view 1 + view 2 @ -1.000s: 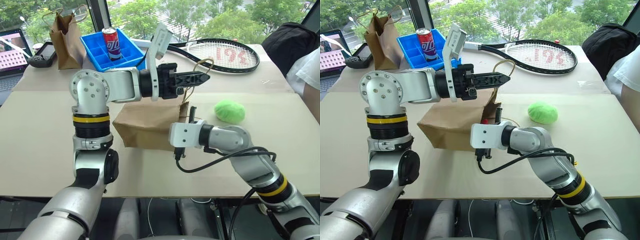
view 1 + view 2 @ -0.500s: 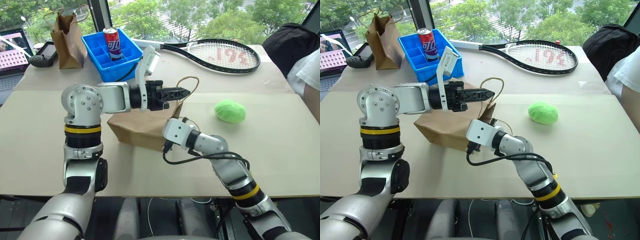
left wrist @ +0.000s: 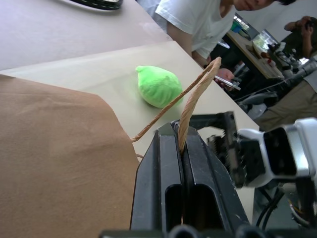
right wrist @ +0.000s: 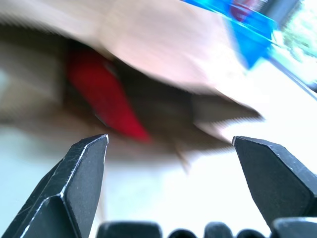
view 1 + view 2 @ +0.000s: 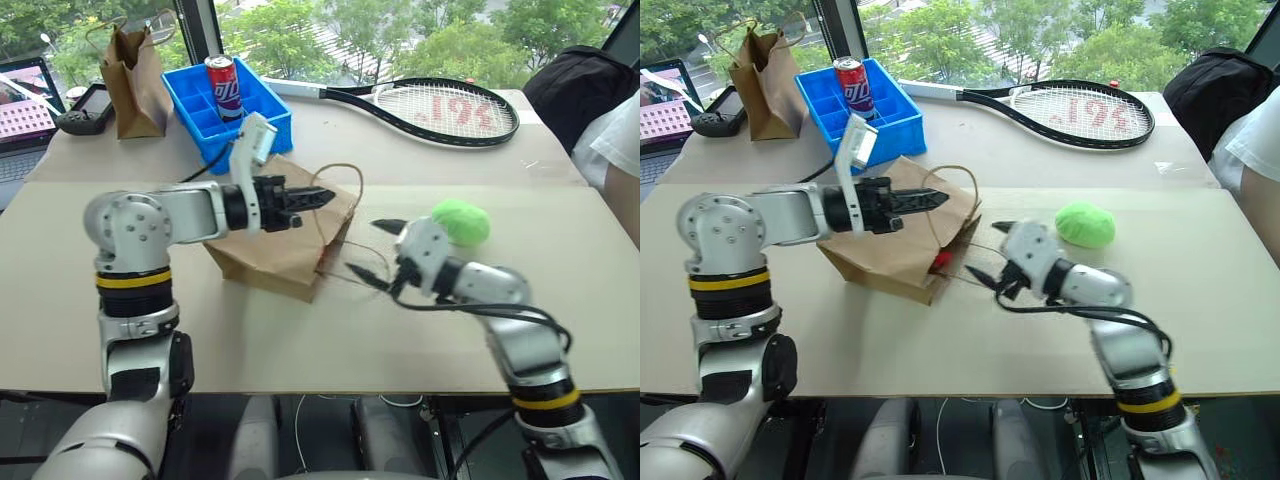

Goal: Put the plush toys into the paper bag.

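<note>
Right tool (image 5: 984, 252) backed out of bag (image 5: 885, 255) mouth, now wide, empty; red plush (image 4: 101, 91) inside bag. Left tool (image 5: 318, 196) clamps handle (image 3: 190, 101), bag lowered onto worktop (image 5: 300, 340). Green plush (image 5: 461, 221) just right of right tool, nearer arm.

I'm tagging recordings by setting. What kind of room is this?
Probably an office or lab by a window: trees show behind the glass, a laptop sits on the table, and the left wrist view shows a seated person and cluttered desks beyond.
</note>
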{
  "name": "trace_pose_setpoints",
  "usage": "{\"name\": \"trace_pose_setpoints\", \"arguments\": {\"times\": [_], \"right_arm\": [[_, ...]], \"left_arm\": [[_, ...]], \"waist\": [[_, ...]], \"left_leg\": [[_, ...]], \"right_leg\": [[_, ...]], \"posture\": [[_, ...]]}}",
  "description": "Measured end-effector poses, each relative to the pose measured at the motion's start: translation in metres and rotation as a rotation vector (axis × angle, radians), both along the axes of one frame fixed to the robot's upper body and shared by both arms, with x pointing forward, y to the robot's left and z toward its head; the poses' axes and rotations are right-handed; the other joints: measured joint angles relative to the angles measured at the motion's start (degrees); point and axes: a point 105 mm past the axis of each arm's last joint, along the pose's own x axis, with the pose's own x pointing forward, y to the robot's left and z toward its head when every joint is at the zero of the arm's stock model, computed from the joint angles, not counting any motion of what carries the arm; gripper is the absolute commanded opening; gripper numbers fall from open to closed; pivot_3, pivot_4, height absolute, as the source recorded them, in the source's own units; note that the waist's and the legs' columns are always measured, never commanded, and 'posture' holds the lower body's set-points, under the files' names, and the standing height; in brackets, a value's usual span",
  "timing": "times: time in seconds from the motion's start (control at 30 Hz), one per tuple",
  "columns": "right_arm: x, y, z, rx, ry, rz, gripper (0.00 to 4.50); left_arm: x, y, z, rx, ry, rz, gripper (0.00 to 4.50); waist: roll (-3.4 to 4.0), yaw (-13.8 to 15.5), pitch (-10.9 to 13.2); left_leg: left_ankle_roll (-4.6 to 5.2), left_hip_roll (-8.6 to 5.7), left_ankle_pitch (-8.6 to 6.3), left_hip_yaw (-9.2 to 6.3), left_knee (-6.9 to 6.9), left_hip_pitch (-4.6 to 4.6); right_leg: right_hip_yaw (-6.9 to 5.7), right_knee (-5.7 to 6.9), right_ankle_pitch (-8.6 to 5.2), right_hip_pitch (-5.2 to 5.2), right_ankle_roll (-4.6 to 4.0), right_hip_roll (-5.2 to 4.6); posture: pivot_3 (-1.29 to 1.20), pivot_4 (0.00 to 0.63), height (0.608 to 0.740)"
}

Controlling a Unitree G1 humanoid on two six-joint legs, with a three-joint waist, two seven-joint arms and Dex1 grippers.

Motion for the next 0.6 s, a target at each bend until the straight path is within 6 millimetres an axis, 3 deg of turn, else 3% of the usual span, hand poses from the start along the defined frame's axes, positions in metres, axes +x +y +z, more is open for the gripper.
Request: {"name": "trace_pose_setpoints", "arguments": {"times": [0.2, 0.33, 0.43, 0.6], "right_arm": [[0.044, -0.073, 0.019, 0.066, 0.017, -0.284, 4.48], [0.07, -0.112, -0.009, 0.087, 0.14, -0.466, 4.48], [0.077, -0.124, -0.042, 0.039, 0.231, -0.533, 3.75], [0.08, -0.129, -0.042, 0.044, 0.221, -0.558, 2.07]], "left_arm": [[-0.002, -0.003, 0.003, -0.028, 0.0, 0.012, 0.0], [-0.006, -0.007, 0.006, -0.04, -0.008, 0.004, 0.0], [-0.005, -0.006, 0.008, -0.043, -0.013, 0.018, 0.0], [-0.007, -0.007, 0.025, -0.071, -0.05, 0.006, 0.0]], "waist": [[0.0, 0.0, 0.0], [0.0, -0.1, 0.0], [0.01, -0.1, 0.0], [0.0, 0.1, 0.0]], "left_leg": [[0.0, 0.0, 0.0, 0.02, 0.05, -0.01], [0.01, 0.0, 0.0, 0.05, 0.02, -0.01], [0.01, -0.01, 0.0, 0.08, 0.02, -0.01], [0.01, -0.06, 0.0, 0.04, 0.28, -0.02]], "right_leg": [[0.01, 0.01, 0.01, 0.0, -0.01, -0.01], [0.04, 0.01, 0.0, -0.03, -0.01, -0.01], [0.08, 0.07, 0.0, -0.05, -0.01, -0.01], [0.08, 0.3, -0.01, 0.0, 0.01, -0.01]], "posture": [[0.0, 0.15, 0.656], [0.0, 0.15, 0.656], [0.0, 0.15, 0.656], [0.0, 0.15, 0.656]]}}
